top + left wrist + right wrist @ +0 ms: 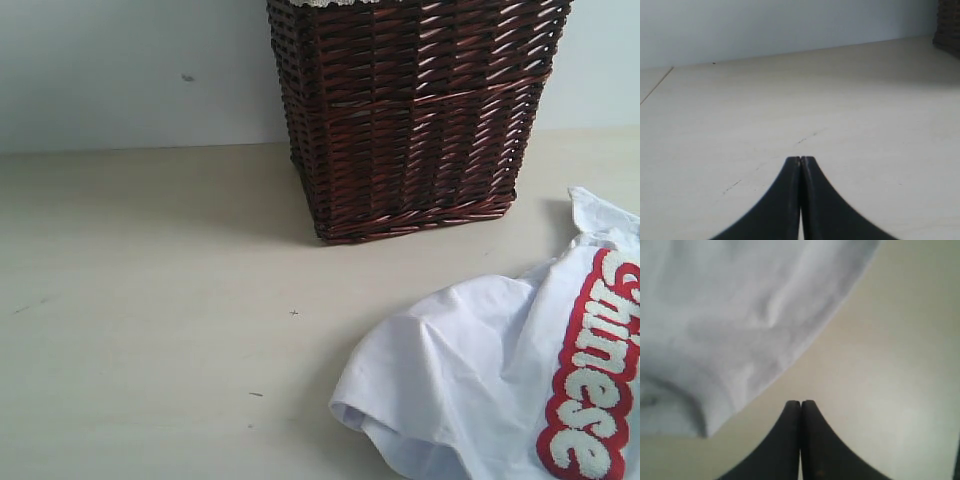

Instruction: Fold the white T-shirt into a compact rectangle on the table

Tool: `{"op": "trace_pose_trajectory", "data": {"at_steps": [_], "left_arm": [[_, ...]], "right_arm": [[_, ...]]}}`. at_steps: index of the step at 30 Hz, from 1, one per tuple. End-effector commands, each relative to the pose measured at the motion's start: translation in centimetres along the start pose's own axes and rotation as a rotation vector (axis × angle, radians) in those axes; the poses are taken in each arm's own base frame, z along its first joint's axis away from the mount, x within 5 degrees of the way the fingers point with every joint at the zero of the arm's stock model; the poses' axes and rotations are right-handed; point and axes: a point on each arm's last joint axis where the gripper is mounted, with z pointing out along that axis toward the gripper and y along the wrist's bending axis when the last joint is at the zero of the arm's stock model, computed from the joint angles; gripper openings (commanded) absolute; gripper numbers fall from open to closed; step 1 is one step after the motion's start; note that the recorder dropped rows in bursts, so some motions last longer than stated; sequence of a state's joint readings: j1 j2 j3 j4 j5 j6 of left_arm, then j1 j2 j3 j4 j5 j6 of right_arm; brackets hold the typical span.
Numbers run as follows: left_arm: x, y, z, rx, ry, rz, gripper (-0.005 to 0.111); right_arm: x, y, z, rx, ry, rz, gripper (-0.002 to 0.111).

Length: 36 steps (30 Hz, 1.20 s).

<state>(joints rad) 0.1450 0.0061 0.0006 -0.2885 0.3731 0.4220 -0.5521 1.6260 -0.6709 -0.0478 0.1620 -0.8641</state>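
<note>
beige table (150, 300) carries the rumpled, loosely heaped, red-lettered white t-shirt (470, 385); left pincer (800, 159) and right pincer (800, 402) closed, empty.

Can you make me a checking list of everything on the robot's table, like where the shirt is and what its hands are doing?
Surface: pale beige table, flat, with a few tiny dark specks.
Job's things: white T-shirt lies crumpled and unfolded at the right of the exterior view, partly out of frame.
Clutter: dark brown wicker basket stands on the table behind the shirt, apart from it.
Grippers: left end effector shut over bare table, holding nothing; right end effector shut beside the shirt's edge, not gripping it.
Cables: nothing seen.
Surroundings: plain pale wall behind the table.
</note>
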Motion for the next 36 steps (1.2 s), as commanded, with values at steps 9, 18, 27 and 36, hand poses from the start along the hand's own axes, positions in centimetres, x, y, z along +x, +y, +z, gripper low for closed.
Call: {"op": "trace_pose_trajectory", "data": {"at_steps": [9, 18, 27, 36], "left_arm": [[-0.1, 0.0, -0.1, 0.002, -0.013, 0.0, 0.0], [-0.1, 0.0, -0.1, 0.002, -0.013, 0.0, 0.0], [-0.1, 0.0, -0.1, 0.002, -0.013, 0.0, 0.0], [-0.1, 0.0, -0.1, 0.002, -0.013, 0.0, 0.0]], "right_arm": [[-0.7, 0.7, 4.1, 0.061, -0.076, 0.102, 0.0], [-0.8, 0.5, 8.6, 0.092, -0.09, 0.1, 0.0], [-4.4, -3.8, 11.2, 0.168, -0.2, 0.347, 0.0], [-7.1, -7.3, 4.2, 0.197, -0.385, 0.768, 0.0]]}}
